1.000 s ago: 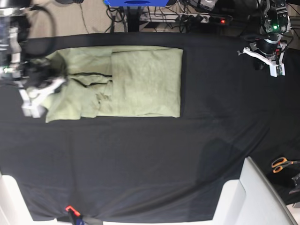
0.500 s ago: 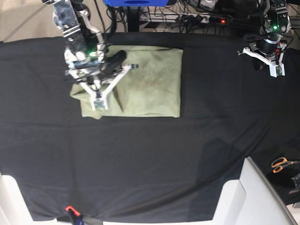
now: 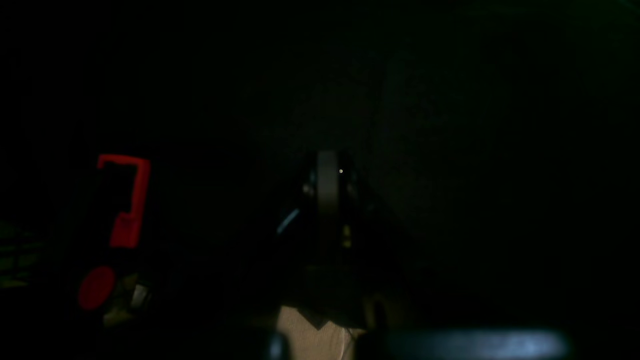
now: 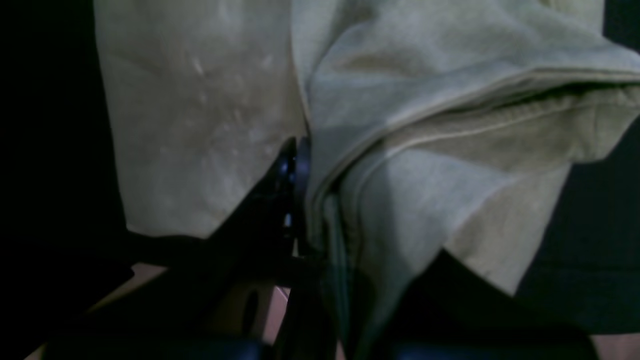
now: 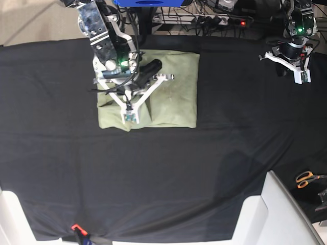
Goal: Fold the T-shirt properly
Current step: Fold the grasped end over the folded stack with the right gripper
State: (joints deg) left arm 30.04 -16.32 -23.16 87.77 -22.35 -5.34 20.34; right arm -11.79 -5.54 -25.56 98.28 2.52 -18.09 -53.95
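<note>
The pale sage-green T-shirt point(image 5: 171, 89) lies as a folded rectangle at the back of the black tablecloth point(image 5: 163, 168). My right gripper point(image 5: 130, 115) hangs over the shirt's left half, near its front edge. In the right wrist view that gripper point(image 4: 298, 150) is shut on a bunched, hemmed fold of the T-shirt point(image 4: 425, 115), which drapes over its dark fingers. My left gripper point(image 5: 301, 76) rests at the back right corner of the table, far from the shirt. The left wrist view is nearly black, with the left gripper point(image 3: 327, 180) showing faintly, shut and holding nothing.
Orange-handled scissors point(image 5: 306, 178) lie at the right edge. A white panel point(image 5: 276, 214) stands at the front right corner. A power strip point(image 5: 225, 21) and cables run behind the table. A small orange clip point(image 5: 76, 227) sits at the front edge. A red shape point(image 3: 125, 200) glows in the left wrist view.
My right arm has swung rightwards from the table's left edge, carrying the shirt's left part over the rest; the shirt's footprint is now narrower. The left arm has not moved.
</note>
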